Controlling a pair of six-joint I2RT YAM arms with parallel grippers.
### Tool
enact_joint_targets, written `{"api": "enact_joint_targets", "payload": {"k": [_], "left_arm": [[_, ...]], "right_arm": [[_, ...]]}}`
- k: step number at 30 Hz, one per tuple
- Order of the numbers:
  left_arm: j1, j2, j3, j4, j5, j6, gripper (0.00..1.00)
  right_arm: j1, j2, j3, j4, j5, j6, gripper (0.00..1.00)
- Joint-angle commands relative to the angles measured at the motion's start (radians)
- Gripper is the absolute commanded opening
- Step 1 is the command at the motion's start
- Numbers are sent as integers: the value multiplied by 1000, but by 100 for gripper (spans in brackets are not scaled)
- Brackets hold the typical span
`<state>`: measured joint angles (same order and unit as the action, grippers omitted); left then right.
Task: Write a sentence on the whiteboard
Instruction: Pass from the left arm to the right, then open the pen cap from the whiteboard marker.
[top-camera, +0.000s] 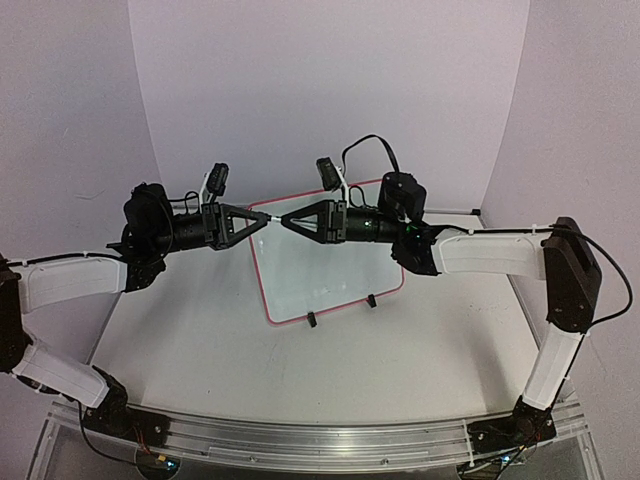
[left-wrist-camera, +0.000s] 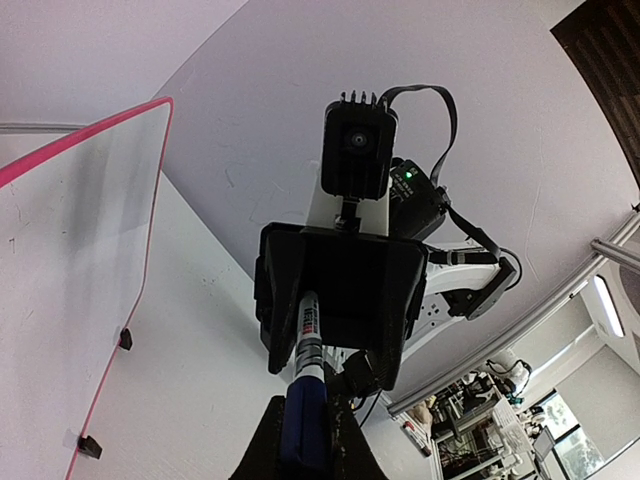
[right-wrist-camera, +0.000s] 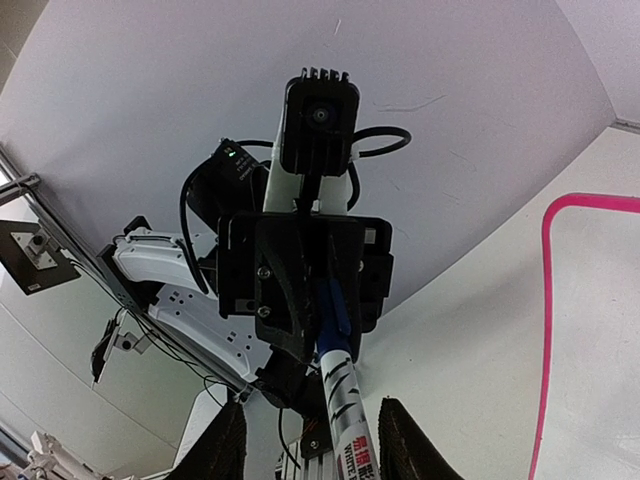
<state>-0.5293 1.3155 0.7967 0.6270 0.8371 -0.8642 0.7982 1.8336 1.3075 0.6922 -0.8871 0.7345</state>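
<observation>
Left gripper (top-camera: 265, 222) pinches the marker (left-wrist-camera: 309, 340) by its blue end; right gripper (top-camera: 285, 221) fingers spread round the barrel. Whiteboard (top-camera: 330, 285) lies flat beneath, blank — right should back off straight, no snagging.

The marker (left-wrist-camera: 308, 335) hangs above the whiteboard (top-camera: 330, 275), which rests on the table (top-camera: 300, 385).

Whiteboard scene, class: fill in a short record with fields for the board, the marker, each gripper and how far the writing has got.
whiteboard: red-framed, on the table beneath both grippers, black clip feet at its near edge
marker: spans the gap between the two grippers, blue end toward the left one
left gripper: shut on the marker's blue end
right gripper: open, fingers apart on either side of the barrel
progress: no lettering visible on the board's exposed surface
</observation>
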Motion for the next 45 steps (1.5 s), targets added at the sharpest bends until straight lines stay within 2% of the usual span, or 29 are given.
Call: {"api": "enact_joint_targets", "payload": {"k": [1,3,10,14,15,16,19,20,21,23,25,31,37,38,42,45], "left_arm": [[-6,-24,25,-19,4,10,0],[-6,-14,29,-27,7,8,0],[-6,-2,33,-27,14,1,0],[-6,6,38,-33,16,-1,0],[-5,8,40,-35,16,-1,0],[-5,11,42,-40,15,1,3],[-3,10,53,-78,8,28,26],[-2,5,60,-109,0,50,42],[-2,1,64,-133,-8,62,49],[-1,-9,69,-153,-16,83,58],[2,-19,74,-179,-26,96,63],[8,-47,64,-167,-38,96,59],[12,-65,50,-140,-32,91,40],[12,-66,47,-128,-19,91,33],[12,-60,53,-137,20,93,23],[12,-58,50,-150,25,93,23]], "right_arm": [[15,-1,27,59,-29,14,39],[15,0,27,59,-30,14,31],[16,-1,20,58,-22,9,17],[15,-7,15,59,-12,4,0],[15,-7,14,59,-12,2,0],[15,-10,13,58,-10,0,0],[15,-12,8,54,-5,-5,0],[16,-15,4,46,1,-10,0],[15,-17,4,35,5,-17,0],[16,-20,2,8,14,-34,0],[15,-27,0,-22,23,-51,0],[15,-37,-7,-70,39,-83,0],[16,-46,-19,-86,48,-93,0],[16,-49,-22,-86,52,-93,0],[15,-53,-22,-85,55,-86,0],[16,-55,-21,-85,53,-82,0]]}}
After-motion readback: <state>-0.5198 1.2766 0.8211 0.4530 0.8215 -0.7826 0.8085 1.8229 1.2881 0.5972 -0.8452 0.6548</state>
